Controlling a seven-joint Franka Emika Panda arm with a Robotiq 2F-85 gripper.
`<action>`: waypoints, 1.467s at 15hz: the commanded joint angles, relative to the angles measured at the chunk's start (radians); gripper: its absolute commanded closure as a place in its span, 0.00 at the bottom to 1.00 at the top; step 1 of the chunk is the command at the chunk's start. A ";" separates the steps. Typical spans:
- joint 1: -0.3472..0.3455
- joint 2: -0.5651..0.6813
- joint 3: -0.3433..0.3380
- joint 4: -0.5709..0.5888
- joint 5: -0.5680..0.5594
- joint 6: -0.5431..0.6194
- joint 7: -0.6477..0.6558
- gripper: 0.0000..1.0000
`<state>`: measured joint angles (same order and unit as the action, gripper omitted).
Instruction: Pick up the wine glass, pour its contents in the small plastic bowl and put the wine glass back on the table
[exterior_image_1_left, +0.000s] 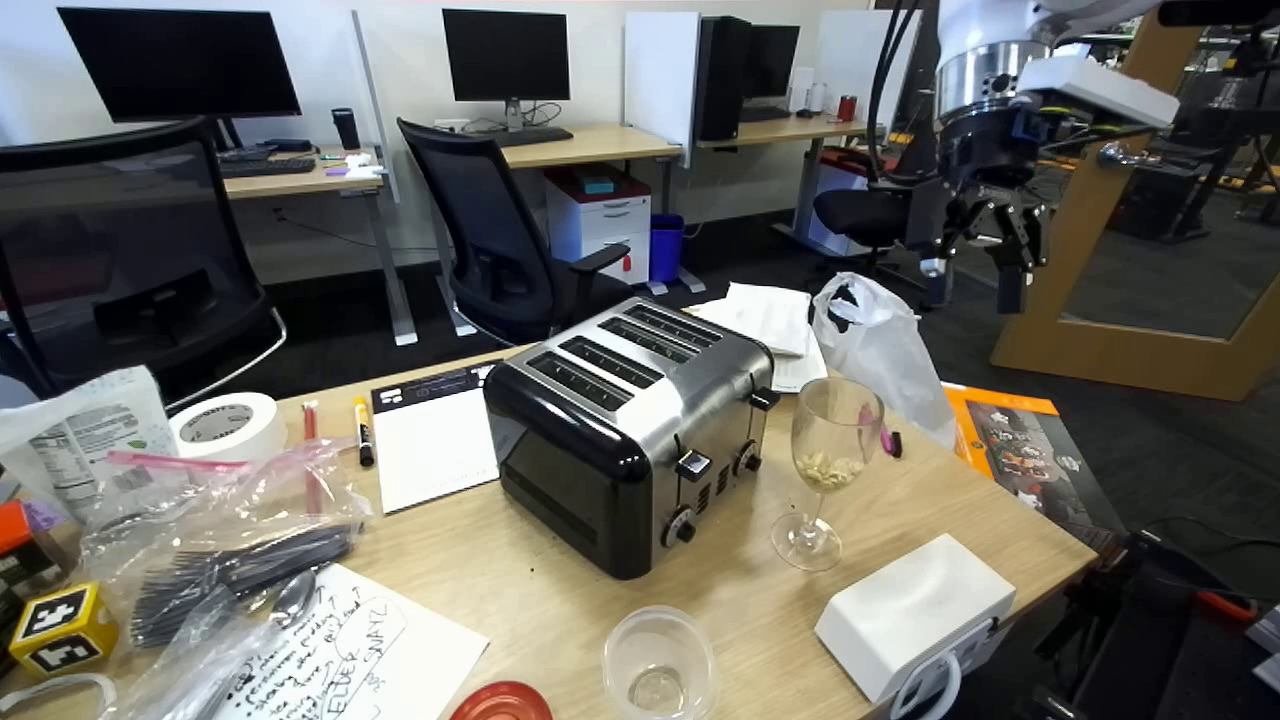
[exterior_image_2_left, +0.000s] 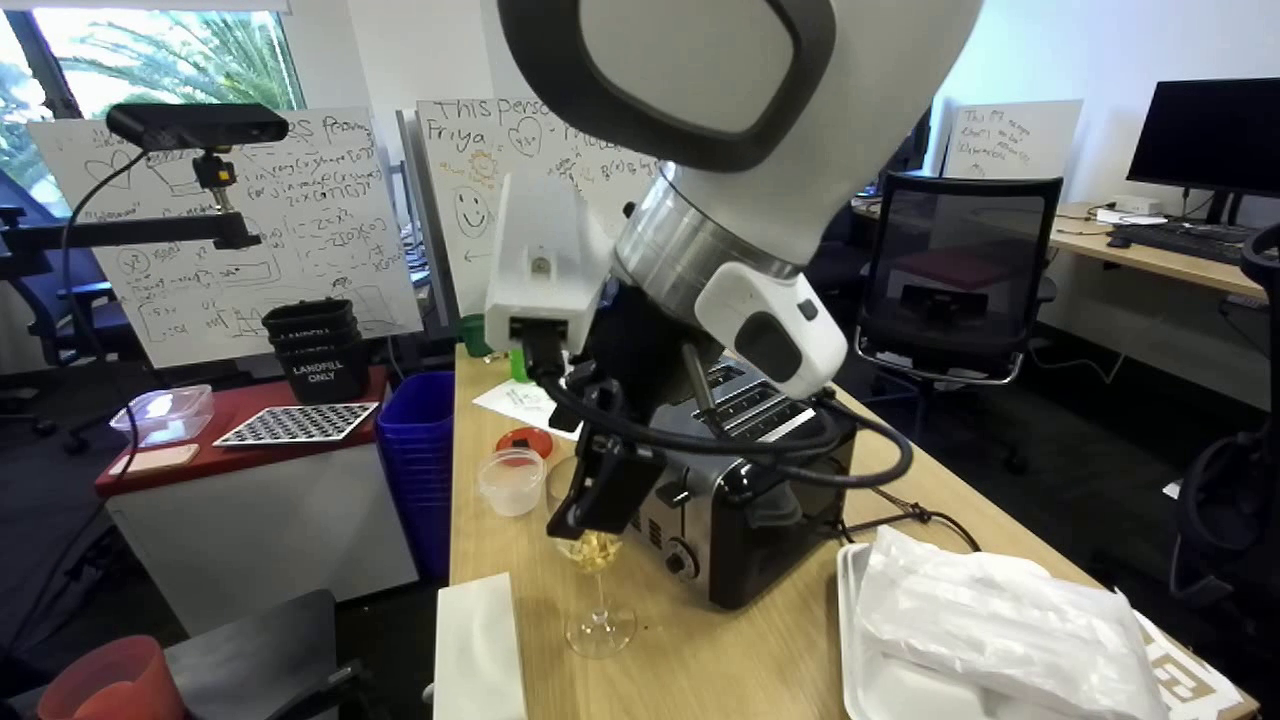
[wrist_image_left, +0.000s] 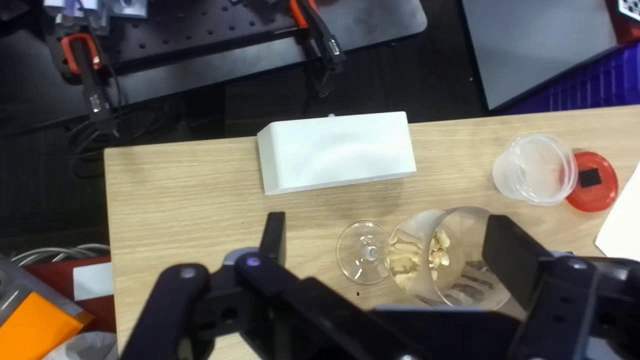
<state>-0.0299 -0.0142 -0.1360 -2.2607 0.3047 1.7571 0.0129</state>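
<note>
The clear wine glass (exterior_image_1_left: 826, 462) stands upright on the table beside the toaster, with pale nut-like pieces in the lower part of its cup. It also shows in the other views (exterior_image_2_left: 599, 628) (wrist_image_left: 407, 255). The small clear plastic bowl (exterior_image_1_left: 660, 664) stands apart from the glass near a red lid; it also shows in the wrist view (wrist_image_left: 537, 170) and beyond the glass in an exterior view (exterior_image_2_left: 512, 484). My gripper (exterior_image_1_left: 974, 284) is open and empty, raised well above the table. In the wrist view its spread fingers (wrist_image_left: 392, 245) frame the glass below without touching it.
A large four-slot toaster (exterior_image_1_left: 640, 430) stands right beside the glass. A white box (exterior_image_1_left: 920, 612) lies at the table edge near the glass. The red lid (wrist_image_left: 592, 181) is beside the bowl. A white plastic bag (exterior_image_1_left: 880, 350) and papers lie behind the toaster.
</note>
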 joint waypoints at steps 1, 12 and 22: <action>-0.033 0.099 0.011 0.054 0.112 0.006 0.111 0.00; -0.026 0.291 0.024 0.036 0.356 0.220 0.383 0.00; -0.036 0.397 0.039 0.075 0.383 0.185 0.367 0.00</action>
<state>-0.0459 0.3298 -0.1144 -2.2239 0.6739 1.9848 0.4144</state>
